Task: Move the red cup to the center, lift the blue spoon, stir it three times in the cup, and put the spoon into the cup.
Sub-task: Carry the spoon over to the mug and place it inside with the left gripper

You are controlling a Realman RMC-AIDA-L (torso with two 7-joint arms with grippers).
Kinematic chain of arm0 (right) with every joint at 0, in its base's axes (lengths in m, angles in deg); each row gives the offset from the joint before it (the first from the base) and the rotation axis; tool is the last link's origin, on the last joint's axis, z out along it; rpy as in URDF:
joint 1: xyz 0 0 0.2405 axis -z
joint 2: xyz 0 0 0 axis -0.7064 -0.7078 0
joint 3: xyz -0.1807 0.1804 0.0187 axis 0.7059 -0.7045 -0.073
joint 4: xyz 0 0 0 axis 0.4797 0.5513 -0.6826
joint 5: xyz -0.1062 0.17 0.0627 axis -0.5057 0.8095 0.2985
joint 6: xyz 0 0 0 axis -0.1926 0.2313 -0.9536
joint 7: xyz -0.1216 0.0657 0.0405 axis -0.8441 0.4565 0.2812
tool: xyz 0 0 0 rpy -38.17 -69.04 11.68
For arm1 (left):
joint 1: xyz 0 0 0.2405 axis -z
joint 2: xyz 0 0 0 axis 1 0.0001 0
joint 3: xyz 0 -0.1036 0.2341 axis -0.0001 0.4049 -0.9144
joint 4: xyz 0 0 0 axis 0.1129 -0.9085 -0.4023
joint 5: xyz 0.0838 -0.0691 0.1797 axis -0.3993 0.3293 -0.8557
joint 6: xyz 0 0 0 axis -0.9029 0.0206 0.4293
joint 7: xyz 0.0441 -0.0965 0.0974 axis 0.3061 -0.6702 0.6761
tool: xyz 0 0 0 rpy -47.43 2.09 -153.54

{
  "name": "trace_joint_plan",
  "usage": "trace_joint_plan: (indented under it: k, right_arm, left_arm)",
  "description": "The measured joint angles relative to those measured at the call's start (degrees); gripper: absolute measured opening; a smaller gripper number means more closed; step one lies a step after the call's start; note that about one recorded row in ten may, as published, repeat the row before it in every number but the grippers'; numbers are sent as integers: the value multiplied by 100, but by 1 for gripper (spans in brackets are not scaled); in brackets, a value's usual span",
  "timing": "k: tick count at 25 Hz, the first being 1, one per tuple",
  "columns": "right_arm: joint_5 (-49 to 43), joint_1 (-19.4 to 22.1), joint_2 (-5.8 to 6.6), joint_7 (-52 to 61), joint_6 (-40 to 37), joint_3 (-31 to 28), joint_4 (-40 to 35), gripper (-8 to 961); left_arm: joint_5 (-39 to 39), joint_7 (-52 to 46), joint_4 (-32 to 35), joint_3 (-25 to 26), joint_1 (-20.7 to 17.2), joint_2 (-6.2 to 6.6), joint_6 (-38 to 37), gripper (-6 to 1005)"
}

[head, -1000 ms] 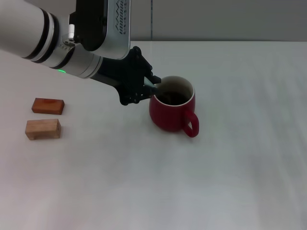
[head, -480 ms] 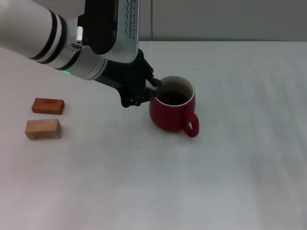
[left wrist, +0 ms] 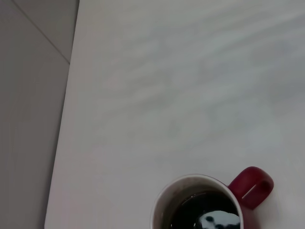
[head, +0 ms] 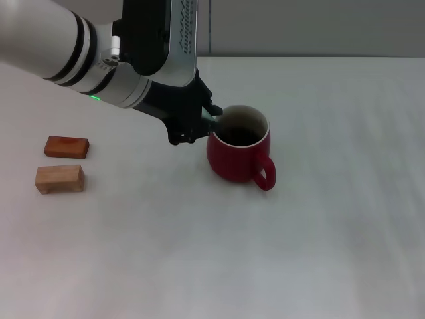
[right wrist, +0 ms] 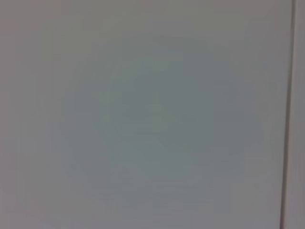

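Two small wooden blocks lie nearest on the robot's left of the white table point(head: 319, 226), the paler block point(head: 60, 179) just in front of the reddish block point(head: 66, 146), close together and well apart from everything else. Farther in, near the middle of the table, stands the red cup point(head: 238, 151), upright, its loop handle turned toward the robot and a little to its right; the inside looks dark below the white rim. At the cup's left rim is the left gripper point(head: 211, 121), reaching in from the left arm and angled down toward the mouth of the cup. A thin pale sliver shows between its dark fingertips at the rim, likely the handle of the blue spoon, though it is too small to be sure, so whether the claw is gripping it or merely closed cannot be told. From the left wrist, the cup sits below with a pale glint in its dark interior. Only a blank grey surface shows from the right wrist.
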Motion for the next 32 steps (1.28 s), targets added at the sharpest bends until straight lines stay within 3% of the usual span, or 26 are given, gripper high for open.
trace_joint_plan:
  k: [19,32]
  right_arm:
    - [0,61,1,0,5,3,61,336]
    - [-2,68,1,0,-18,77,61,335]
  left_arm:
    - [391,-162,77,-399,23,1,39,170]
    - [-55,-398,64,-329,20,18,49,170]
